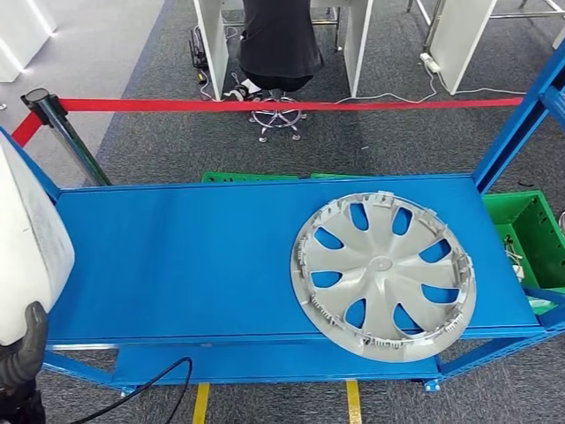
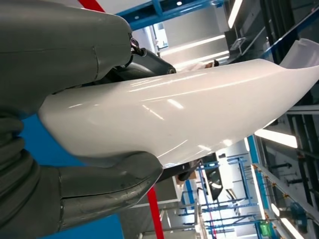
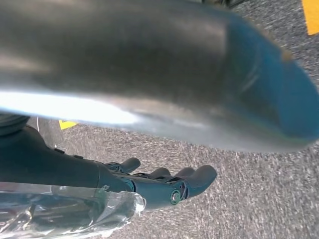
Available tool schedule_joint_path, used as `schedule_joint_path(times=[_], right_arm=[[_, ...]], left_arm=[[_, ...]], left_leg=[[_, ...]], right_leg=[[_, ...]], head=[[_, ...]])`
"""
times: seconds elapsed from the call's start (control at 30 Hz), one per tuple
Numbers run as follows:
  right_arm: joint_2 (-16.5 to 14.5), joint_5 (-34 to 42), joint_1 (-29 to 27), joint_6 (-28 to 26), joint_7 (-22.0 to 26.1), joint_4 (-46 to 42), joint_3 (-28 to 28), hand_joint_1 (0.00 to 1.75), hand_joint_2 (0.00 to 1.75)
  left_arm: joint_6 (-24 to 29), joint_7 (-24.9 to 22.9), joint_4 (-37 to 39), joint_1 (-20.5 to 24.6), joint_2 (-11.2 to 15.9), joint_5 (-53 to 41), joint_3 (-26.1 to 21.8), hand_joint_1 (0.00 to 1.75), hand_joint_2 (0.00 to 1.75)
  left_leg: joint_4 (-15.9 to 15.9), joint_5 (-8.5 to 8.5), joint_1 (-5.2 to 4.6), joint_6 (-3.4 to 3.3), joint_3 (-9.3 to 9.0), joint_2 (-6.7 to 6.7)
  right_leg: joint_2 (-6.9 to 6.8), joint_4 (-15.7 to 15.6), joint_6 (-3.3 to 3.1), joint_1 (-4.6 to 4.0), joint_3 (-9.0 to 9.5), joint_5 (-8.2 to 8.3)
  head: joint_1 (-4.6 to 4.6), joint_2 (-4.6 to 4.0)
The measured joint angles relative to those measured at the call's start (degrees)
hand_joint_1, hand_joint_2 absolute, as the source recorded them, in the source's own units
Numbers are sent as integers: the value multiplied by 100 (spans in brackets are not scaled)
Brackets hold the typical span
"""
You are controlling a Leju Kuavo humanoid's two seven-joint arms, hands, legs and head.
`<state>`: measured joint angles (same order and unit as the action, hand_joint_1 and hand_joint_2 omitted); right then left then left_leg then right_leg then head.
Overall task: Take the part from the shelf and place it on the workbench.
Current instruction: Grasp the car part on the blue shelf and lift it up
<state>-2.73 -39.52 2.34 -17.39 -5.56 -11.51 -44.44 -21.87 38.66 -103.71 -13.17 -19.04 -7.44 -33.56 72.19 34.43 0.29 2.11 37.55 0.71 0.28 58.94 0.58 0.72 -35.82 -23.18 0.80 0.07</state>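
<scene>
A large glossy white curved part (image 1: 26, 247) sits at the far left of the head view, over the left end of the blue workbench (image 1: 173, 256). My left hand (image 1: 20, 362) holds it from below. In the left wrist view the white part (image 2: 180, 114) lies clamped between the thick grey thumb (image 2: 109, 186) and the grey cover above. My right hand (image 3: 161, 184) hangs over the grey carpet with its dark fingers stretched out and nothing in them.
A silver wheel cover (image 1: 383, 274) lies on the right half of the blue surface, overhanging the front edge. A green crate (image 1: 533, 234) stands to the right. A red belt barrier (image 1: 267, 104) with a post (image 1: 60, 124) runs behind, and a person (image 1: 276, 40) sits beyond it.
</scene>
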Motion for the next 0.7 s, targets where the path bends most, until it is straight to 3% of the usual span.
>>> schedule_joint_path(times=[0.03,0.13,0.17,0.27,0.3,0.33,0.43,0.47,0.5,0.53,0.57,0.63,0.7], right_arm=[[-7,-2,2,3,-1,0,0,0,0],[-27,-22,18,22,4,-1,-1,0,0],[-29,-42,23,34,10,-1,-1,0,0],[-37,-121,12,52,21,0,1,0,0],[-46,-138,3,42,14,1,1,0,0],[-55,-145,-4,28,5,1,2,0,0],[-72,-150,-4,-12,-13,2,2,0,0],[-72,-148,-1,-20,-19,2,2,0,0],[-73,-142,-1,-24,-29,2,2,0,0],[-74,-133,0,-17,-41,2,2,0,0],[-74,-123,4,4,-51,2,1,0,0],[-75,-106,31,104,-62,2,-3,0,0],[-86,-95,51,255,-58,2,-17,0,0]], left_arm=[[8,0,-17,-8,-8,1,22,175,175],[24,1,-75,-6,-28,68,92,175,175],[18,1,-85,-10,-40,128,124,175,175],[2,-1,-73,-28,-78,257,250,175,175],[8,-2,-63,-29,-86,261,293,175,175],[16,-2,-51,-31,-91,261,329,175,175],[34,-2,-7,-49,-96,242,382,175,175],[42,-2,9,-55,-96,222,390,175,175],[59,-2,23,-62,-96,174,396,175,175],[83,-2,34,-74,-96,103,400,175,175],[108,-2,41,-92,-96,15,403,175,175],[142,-1,38,-139,-93,-125,413,175,175],[163,2,10,-185,-77,-138,450,175,175]], left_leg=[[-221,-122,8,1,-165,0],[-1341,-468,29,-14,-877,10],[-1540,-506,24,-42,-984,18],[-1607,-624,-10,-186,-924,24],[-1613,-682,-9,-234,-881,16],[-1620,-743,-1,-274,-828,7],[-1617,-911,-13,-333,-624,-8],[-1614,-967,-21,-334,-550,-9],[-1611,-1022,-26,-330,-477,-10],[-1606,-1073,-28,-321,-410,-10],[-1601,-1121,-29,-306,-352,-9],[-1586,-1205,-36,-253,-274,-9],[-1583,-1287,-37,-185,-250,-14]], right_leg=[[0,0,11,3,-43,40],[17,12,83,-12,-134,158],[24,3,117,-19,-150,202],[31,-77,231,10,-174,328],[26,-35,260,23,-212,251],[21,120,279,28,-279,64],[11,1175,298,28,-562,-757],[11,1458,296,23,-579,-874],[12,1549,289,18,-498,-859],[11,1431,279,12,-311,-748],[11,1118,267,7,-24,-607],[19,294,244,-8,578,-551],[31,-139,214,-35,820,-645]], head=[[0,0],[-3,0],[-4,0],[-10,0],[-19,0],[-26,0],[-49,0],[-50,0],[-49,0],[-49,0],[-49,0],[-46,0],[-47,1]])
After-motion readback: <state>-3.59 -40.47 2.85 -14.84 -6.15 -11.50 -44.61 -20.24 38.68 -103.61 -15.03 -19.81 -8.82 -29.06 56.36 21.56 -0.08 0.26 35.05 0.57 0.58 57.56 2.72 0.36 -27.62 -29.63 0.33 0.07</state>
